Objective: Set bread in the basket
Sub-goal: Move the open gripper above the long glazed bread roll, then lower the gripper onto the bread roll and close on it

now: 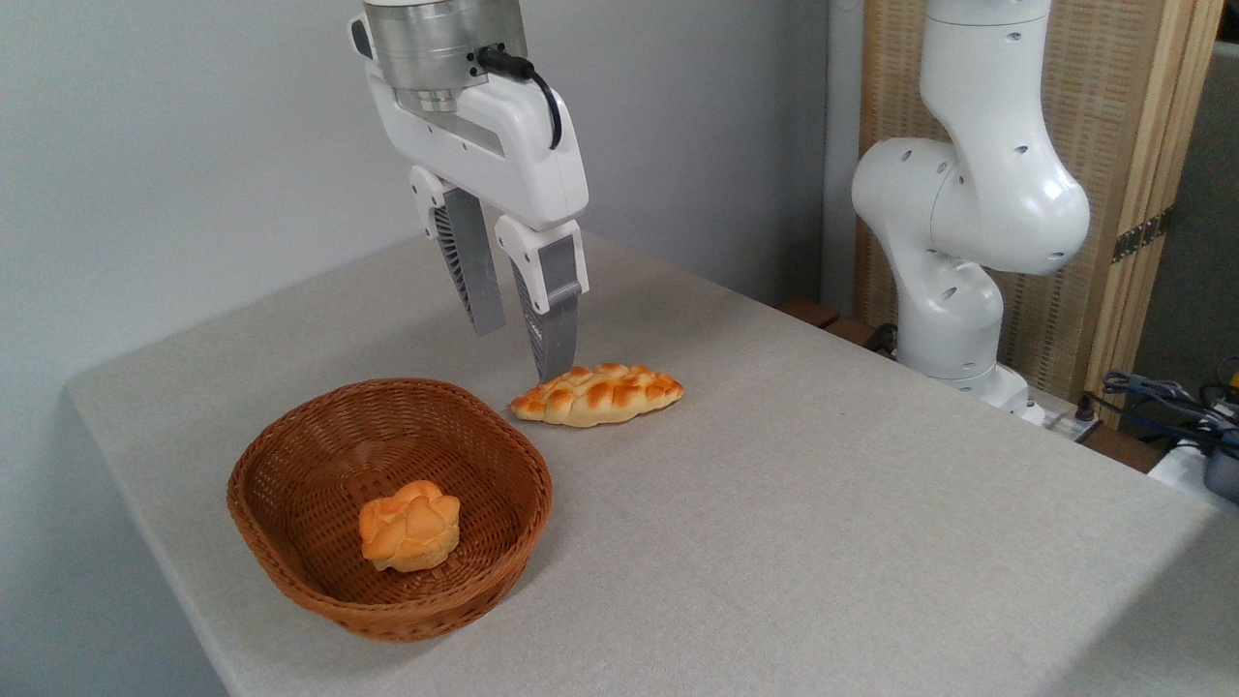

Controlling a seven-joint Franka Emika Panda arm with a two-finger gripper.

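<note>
I see soft, even, bright light; the basket point(389, 508) casts a faint shadow onto the tabletop point(823, 503) at its right. Everything looks sharp, without glare.

No text, label, brand or number can be read anywhere; the white gripper point(520, 353) housing and the arm point(968, 194) behind the table's far edge may carry small markings, but nothing legible shows at this sharpness
</note>
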